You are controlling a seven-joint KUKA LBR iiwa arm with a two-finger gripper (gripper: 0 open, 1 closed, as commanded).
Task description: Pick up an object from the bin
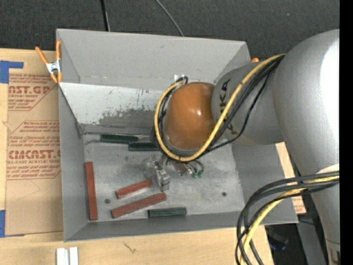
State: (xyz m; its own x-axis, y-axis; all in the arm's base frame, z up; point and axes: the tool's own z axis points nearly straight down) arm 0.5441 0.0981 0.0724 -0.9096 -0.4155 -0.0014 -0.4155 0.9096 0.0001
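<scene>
Grey metal bin (138, 59), claw (160, 176) mid-floor beside short red-brown stick (134, 190) — grip state unclear, bare floor rightward.

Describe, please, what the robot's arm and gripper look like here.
The thick, rounded silver-grey arm bears black KUKA lettering. A glossy orange dome cover sits at its wrist, looped by yellow and black cables. Its gripper is small grey metal.

Silver-grey arm (300, 93) with an orange cover (187, 120) at its wrist

The links are broad, rounded and pale silver, one bearing black lettering (223, 99). The cover is a glossy dome, ringed by yellow and black cables (158, 117), with more bundled at the near right.
</scene>
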